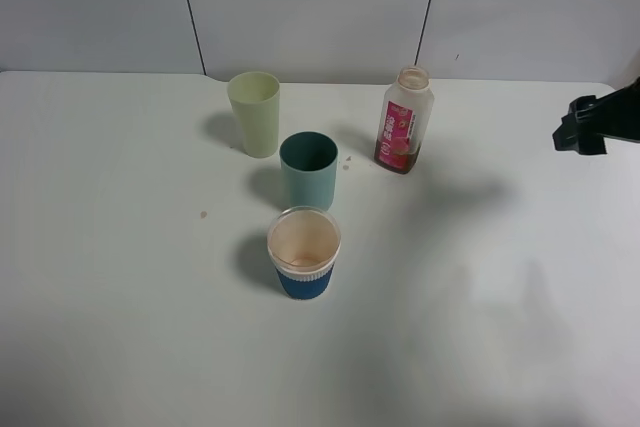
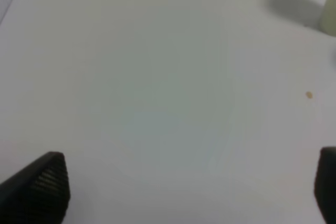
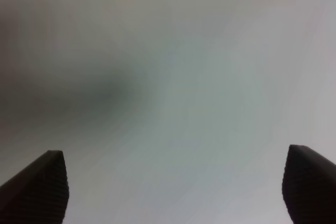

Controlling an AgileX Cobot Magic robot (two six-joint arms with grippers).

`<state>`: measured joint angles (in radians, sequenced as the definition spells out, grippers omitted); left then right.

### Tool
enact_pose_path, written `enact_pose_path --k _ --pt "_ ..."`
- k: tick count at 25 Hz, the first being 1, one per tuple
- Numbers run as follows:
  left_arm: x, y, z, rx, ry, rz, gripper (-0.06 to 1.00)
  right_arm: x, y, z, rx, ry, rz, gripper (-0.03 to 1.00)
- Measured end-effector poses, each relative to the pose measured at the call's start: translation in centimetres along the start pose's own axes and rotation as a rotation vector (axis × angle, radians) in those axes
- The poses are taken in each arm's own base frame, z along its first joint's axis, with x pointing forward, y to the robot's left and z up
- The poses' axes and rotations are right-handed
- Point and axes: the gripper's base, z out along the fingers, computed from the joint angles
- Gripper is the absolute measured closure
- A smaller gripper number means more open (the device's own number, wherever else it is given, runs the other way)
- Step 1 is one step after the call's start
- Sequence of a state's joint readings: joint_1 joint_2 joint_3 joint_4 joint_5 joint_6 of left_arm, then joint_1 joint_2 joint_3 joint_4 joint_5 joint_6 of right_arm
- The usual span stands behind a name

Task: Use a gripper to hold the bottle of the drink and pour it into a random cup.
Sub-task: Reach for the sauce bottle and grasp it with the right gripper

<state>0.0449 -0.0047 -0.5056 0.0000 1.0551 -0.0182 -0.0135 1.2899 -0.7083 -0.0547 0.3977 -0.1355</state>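
Note:
The bottle of the drink (image 1: pixel 405 120) stands upright and capless at the back of the table, clear with a pink-red label and a little liquid at its bottom. The dark teal-green cup (image 1: pixel 308 169) stands upright to its left. My right gripper (image 1: pixel 582 132) shows at the right edge of the exterior high view, well to the right of the bottle. In the right wrist view it (image 3: pixel 173 187) is open and empty over blurred table. My left gripper (image 2: pixel 191 187) is open and empty over bare table; it does not show in the exterior high view.
A pale yellow-green tumbler (image 1: pixel 254 112) stands behind and left of the teal cup; its edge shows in the left wrist view (image 2: pixel 331 3). A blue-sleeved clear cup (image 1: pixel 303 252) stands in front of the teal cup. Small crumbs (image 1: pixel 203 214) lie on the white table (image 1: pixel 120 277).

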Motion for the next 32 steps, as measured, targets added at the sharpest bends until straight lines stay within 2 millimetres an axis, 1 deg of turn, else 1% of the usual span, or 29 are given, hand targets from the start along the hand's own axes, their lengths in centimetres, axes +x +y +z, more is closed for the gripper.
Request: enact_pose_path --k 7,15,23,27,32 --pt "0.0 0.0 0.0 0.0 0.0 0.0 0.01 -0.2 1.1 2.5 -0.02 0.0 -0.071 0.16" --pt "0.0 0.0 0.0 0.0 0.0 0.0 0.01 -0.2 2.5 5.5 -0.056 -0.001 -0.107 0.16" --pt "0.0 0.0 0.0 0.0 0.0 0.0 0.01 0.6 3.2 8.8 -0.075 0.021 -0.119 0.16" --pt "0.0 0.0 0.0 0.0 0.0 0.0 0.01 0.5 3.9 9.5 -0.087 -0.008 -0.152 0.16" --pt "0.0 0.0 0.0 0.0 0.0 0.0 0.01 -0.1 3.9 9.5 -0.084 -0.076 -0.196 0.16"
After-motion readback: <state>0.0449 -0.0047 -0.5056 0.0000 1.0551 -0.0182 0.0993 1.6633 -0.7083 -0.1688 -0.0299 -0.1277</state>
